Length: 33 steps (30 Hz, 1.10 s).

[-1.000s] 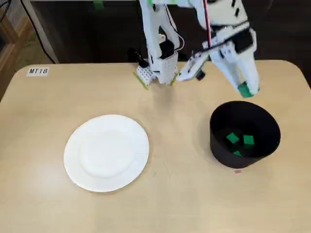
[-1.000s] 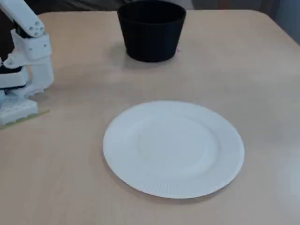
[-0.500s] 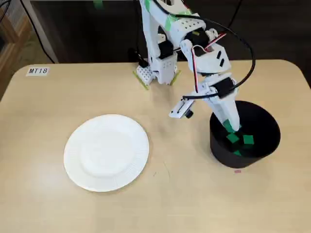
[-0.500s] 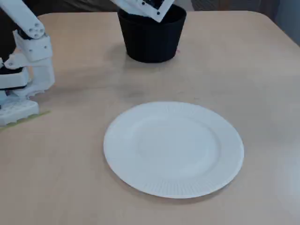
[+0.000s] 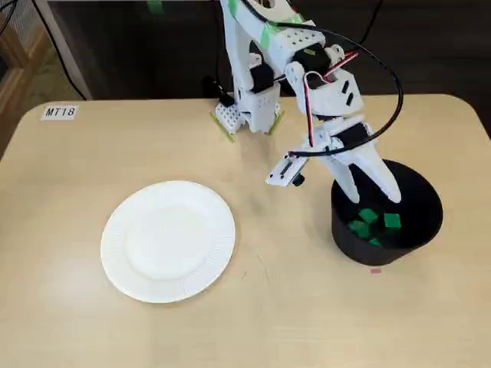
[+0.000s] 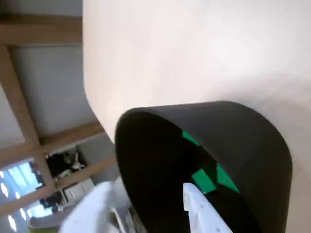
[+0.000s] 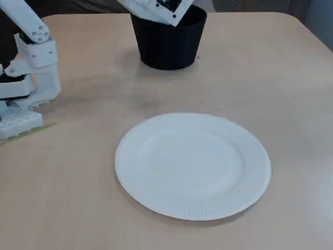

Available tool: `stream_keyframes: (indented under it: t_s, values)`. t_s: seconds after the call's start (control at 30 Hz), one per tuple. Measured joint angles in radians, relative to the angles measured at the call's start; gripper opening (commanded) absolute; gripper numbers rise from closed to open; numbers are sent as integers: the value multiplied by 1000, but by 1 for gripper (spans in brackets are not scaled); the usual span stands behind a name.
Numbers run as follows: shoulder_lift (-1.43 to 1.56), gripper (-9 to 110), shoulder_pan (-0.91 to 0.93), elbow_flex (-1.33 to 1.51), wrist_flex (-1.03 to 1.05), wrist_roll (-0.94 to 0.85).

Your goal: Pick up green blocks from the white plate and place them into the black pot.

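In a fixed view the black pot (image 5: 418, 230) stands at the table's right side with several green blocks (image 5: 369, 218) lying on its floor. My white gripper (image 5: 374, 199) reaches down into the pot's mouth, open, jaws spread, nothing between them. The wrist view looks into the pot (image 6: 272, 160), showing green blocks (image 6: 204, 179) at the bottom and one of my fingers (image 6: 198, 213) just inside. The white plate (image 5: 169, 240) lies bare at the left. In the other fixed view the plate (image 7: 192, 164) fills the front and the pot (image 7: 167, 44) stands at the back under my gripper body.
The arm's base (image 5: 247, 115) is fixed at the table's far edge, seen at the left (image 7: 23, 99) in the other fixed view. A label reading MT18 (image 5: 60, 112) is stuck at the far left corner. A small pink mark (image 5: 375, 270) sits in front of the pot.
A second ago the gripper hung above the pot shut on a green block. It then dropped into the pot, and now the jaws have spread and the block lies among the others.
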Motion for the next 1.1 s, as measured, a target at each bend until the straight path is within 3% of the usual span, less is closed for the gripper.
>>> stream_keyframes:
  t_s: [0.4,0.87,1.1]
  values:
    - [520,-2,505,0,436,-71]
    - [1062,-2,506,408,552,-86]
    - [1121,-2,479,525,555,-83]
